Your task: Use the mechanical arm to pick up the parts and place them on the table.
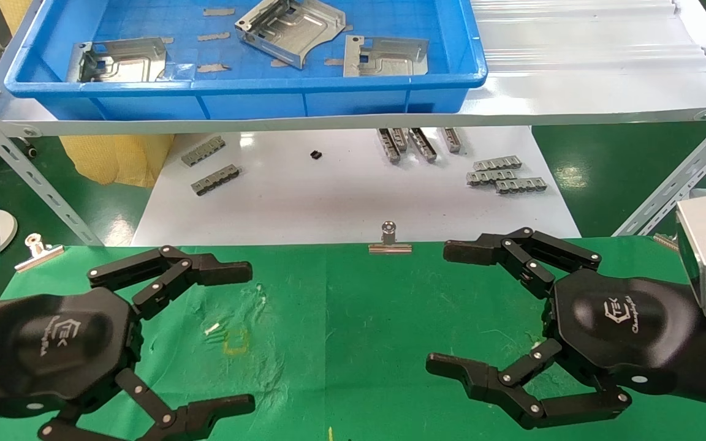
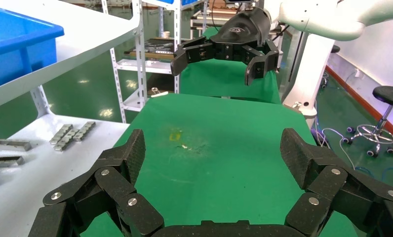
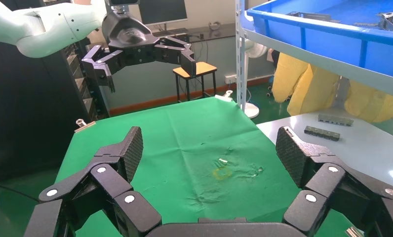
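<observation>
Three silver-grey stamped parts lie in a blue bin (image 1: 249,86) on the shelf: one at the left (image 1: 121,60), one in the middle (image 1: 292,27), one at the right (image 1: 385,56). My left gripper (image 1: 250,337) is open and empty, high over the left of the green cloth table (image 1: 353,318). My right gripper (image 1: 439,307) is open and empty over the right of the table. The left wrist view shows open jaws (image 2: 212,148) over bare cloth, and the right wrist view (image 3: 209,143) shows the same.
The white shelf (image 1: 573,92) holding the bin overhangs a glossy white board (image 1: 353,202) with small grey toothed strips (image 1: 505,177). Slanted shelf legs (image 1: 28,177) stand at both sides. Binder clips (image 1: 390,242) grip the cloth's far edge.
</observation>
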You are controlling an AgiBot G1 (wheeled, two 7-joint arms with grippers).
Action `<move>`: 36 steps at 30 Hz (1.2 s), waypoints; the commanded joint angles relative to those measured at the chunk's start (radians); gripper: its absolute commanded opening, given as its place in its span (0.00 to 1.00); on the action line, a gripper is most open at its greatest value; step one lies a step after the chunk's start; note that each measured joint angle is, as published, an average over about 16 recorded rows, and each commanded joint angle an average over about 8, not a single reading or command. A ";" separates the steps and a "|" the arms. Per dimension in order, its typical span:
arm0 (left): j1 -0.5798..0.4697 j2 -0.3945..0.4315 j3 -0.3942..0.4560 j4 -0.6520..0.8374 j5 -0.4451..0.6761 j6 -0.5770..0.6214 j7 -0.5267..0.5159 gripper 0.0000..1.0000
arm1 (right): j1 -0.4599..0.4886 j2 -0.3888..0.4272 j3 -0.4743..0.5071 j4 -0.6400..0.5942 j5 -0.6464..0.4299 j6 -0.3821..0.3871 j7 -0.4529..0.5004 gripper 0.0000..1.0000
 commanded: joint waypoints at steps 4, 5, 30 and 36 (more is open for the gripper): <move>0.000 0.000 0.000 0.000 0.000 0.000 0.000 1.00 | 0.000 0.000 0.000 0.000 0.000 0.000 0.000 1.00; 0.000 0.000 0.000 0.000 0.000 0.000 0.000 1.00 | 0.000 0.000 0.000 0.000 0.000 0.000 0.000 1.00; 0.000 0.000 0.000 0.000 0.000 0.000 0.000 1.00 | 0.000 0.000 0.000 0.000 0.000 0.000 0.000 1.00; 0.000 0.000 0.000 0.000 0.000 0.000 0.000 1.00 | 0.000 0.000 0.000 0.000 0.000 0.000 0.000 1.00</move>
